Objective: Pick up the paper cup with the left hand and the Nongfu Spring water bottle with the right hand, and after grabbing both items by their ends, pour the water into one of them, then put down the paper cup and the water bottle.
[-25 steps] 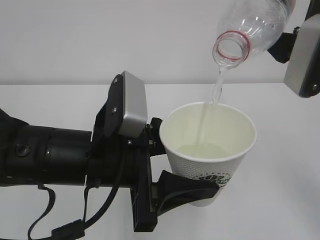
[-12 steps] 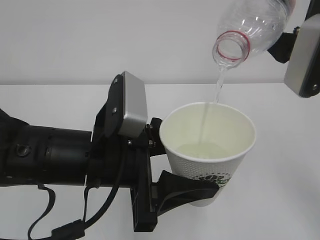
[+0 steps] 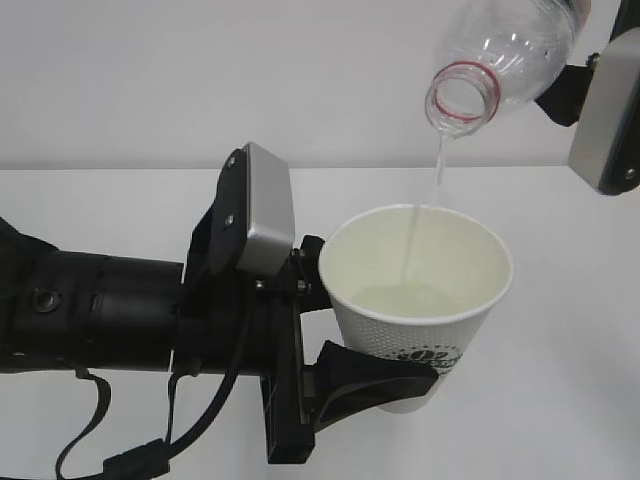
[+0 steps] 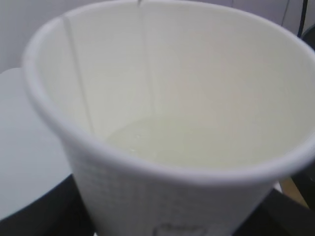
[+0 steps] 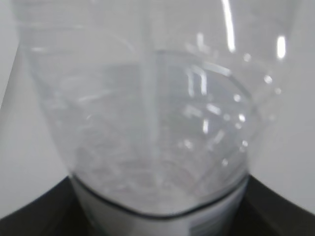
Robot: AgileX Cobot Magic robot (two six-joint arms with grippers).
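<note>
My left hand (image 3: 385, 385) pinches the paper cup (image 3: 420, 300) at lower middle; my right hand (image 3: 600, 105) grips the Nongfu Spring water bottle (image 3: 500, 55) at upper right. The water (image 3: 438, 175) is pouring in. I think putting both down is left.

A clear, capless Nongfu Spring water bottle (image 3: 510, 50) tilts mouth-down, sending a thin stream of water (image 3: 438, 175) into an upright white dimpled paper cup (image 3: 420, 310), shallowly filled, held above the worktop.

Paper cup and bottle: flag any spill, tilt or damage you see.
Nothing stands out. The water bottle is tipped mouth-down above the paper cup, and a thin stream of water falls inside the rim. The cup sits upright in the left claw, undented. No water shows on the table.
</note>
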